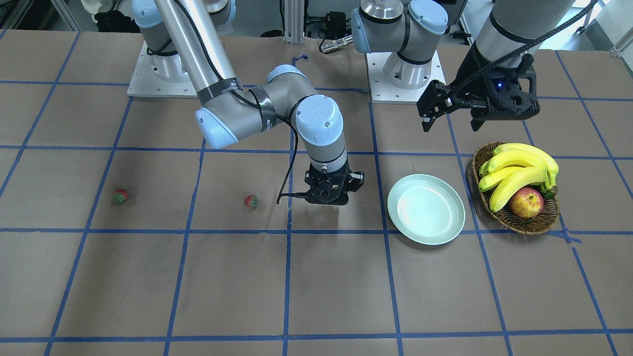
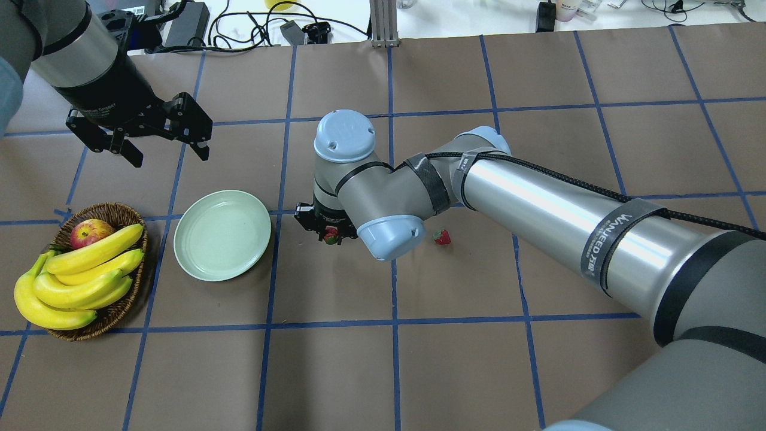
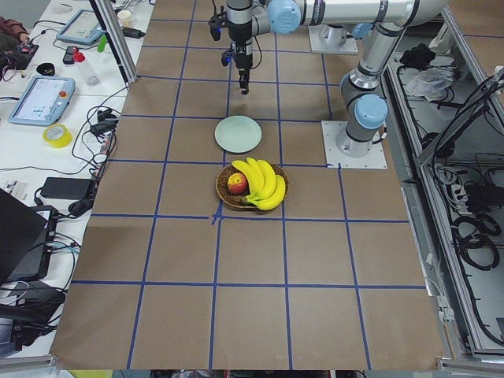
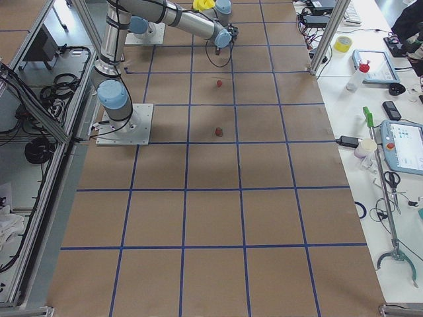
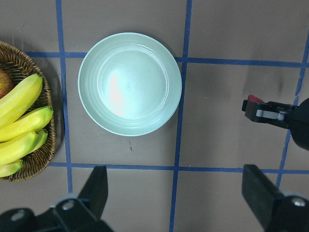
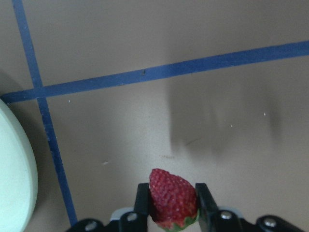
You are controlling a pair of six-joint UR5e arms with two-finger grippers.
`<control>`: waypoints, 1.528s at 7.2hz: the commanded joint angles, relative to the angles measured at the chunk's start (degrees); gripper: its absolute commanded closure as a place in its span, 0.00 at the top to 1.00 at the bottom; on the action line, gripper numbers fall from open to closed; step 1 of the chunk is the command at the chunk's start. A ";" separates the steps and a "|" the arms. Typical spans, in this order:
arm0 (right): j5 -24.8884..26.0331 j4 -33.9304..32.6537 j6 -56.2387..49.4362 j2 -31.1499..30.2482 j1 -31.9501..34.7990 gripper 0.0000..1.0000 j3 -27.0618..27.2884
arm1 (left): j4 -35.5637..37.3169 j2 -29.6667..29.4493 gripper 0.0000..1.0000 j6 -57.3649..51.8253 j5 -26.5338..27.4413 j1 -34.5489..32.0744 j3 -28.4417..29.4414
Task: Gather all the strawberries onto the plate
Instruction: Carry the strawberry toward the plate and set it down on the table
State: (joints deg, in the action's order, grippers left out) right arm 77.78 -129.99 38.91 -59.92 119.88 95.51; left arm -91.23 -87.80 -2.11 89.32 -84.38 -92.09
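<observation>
Near the table's [image 2: 455,359] middle, the right gripper [image 6: 172,199] pinches a strawberry [image 6: 169,189] near the plate [image 2: 222,234]; the left gripper [image 2: 169,151] hangs spread.

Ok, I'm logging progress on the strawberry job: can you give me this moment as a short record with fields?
plate: empty
held strawberry: clamped in the right gripper, not yet over the plate
loose strawberries: two, on the table
left gripper: open, empty, above the table
wicker basket: bananas and an apple

Silver arms [image 2: 538,209], pale-blue joint caps [image 2: 345,134], black left pincer [image 2: 169,155]
</observation>
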 commanded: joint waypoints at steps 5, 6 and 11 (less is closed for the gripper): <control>10.02 14.27 -12.59 -9.57 -9.89 0.92 3.26 | -0.35 0.00 1.00 0.00 0.07 0.00 -0.02; 11.68 14.15 -15.68 -11.69 -13.32 0.90 6.94 | -0.44 0.00 1.00 0.00 0.07 0.00 -0.02; 11.79 -1.31 -16.94 -8.12 -15.82 0.82 17.34 | -0.53 -0.17 1.00 -0.09 0.15 0.00 -0.11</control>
State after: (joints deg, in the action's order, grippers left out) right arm 90.79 -128.72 21.67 -69.72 104.11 111.80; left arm -91.75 -87.92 -2.16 89.41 -84.38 -92.19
